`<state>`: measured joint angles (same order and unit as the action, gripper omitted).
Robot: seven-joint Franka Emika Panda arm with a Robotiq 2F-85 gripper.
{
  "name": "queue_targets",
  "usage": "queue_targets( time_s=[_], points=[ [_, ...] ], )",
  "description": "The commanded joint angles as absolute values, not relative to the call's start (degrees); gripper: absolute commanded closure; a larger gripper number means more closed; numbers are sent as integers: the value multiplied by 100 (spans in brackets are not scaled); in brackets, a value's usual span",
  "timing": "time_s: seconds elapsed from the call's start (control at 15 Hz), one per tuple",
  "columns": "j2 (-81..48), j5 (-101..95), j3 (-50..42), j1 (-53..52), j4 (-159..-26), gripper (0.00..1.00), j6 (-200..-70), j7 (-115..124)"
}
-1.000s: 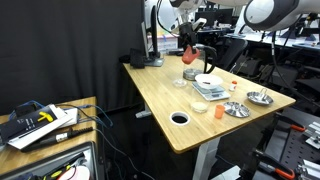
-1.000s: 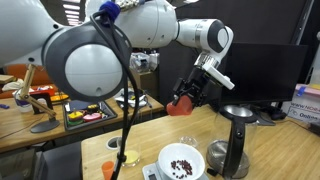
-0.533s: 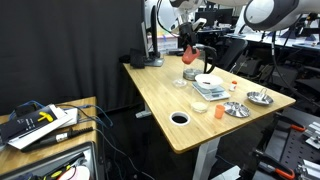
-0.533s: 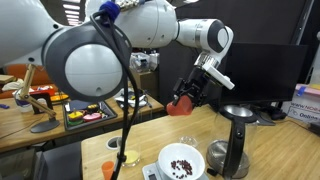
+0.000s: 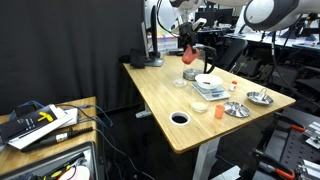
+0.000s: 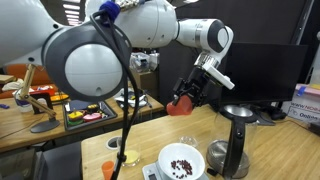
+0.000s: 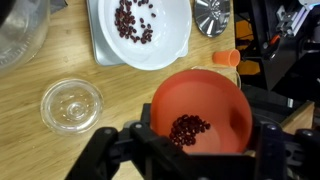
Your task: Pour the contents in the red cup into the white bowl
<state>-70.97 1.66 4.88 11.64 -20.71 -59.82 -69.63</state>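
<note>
Wrist view alone shows probable beans (image 7: 186, 129) inside the red cup (image 7: 216, 94).

Near left of the table (image 5: 160, 95) is bare wood with just the round hole (image 5: 180, 118) in it, so loads of room there. Right side's crowded: white bowl (image 5: 209, 85), orange cup (image 5: 218, 109) and two metal dishes (image 5: 236, 109) packed close. The clear jug (image 5: 190, 74) sits just beyond them, and the red cup (image 5: 187, 47) hangs in the air above that far end.
</note>
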Motion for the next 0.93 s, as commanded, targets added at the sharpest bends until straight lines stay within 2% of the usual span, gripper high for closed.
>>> queue_targets(
  time_s=[0.0,0.87],
  points=[
    [-7048,200,450,1160,-2149,45,-6006,-6968],
    [-6935,-297,210,1306,-2243,45,-5647,-9277]
  ],
)
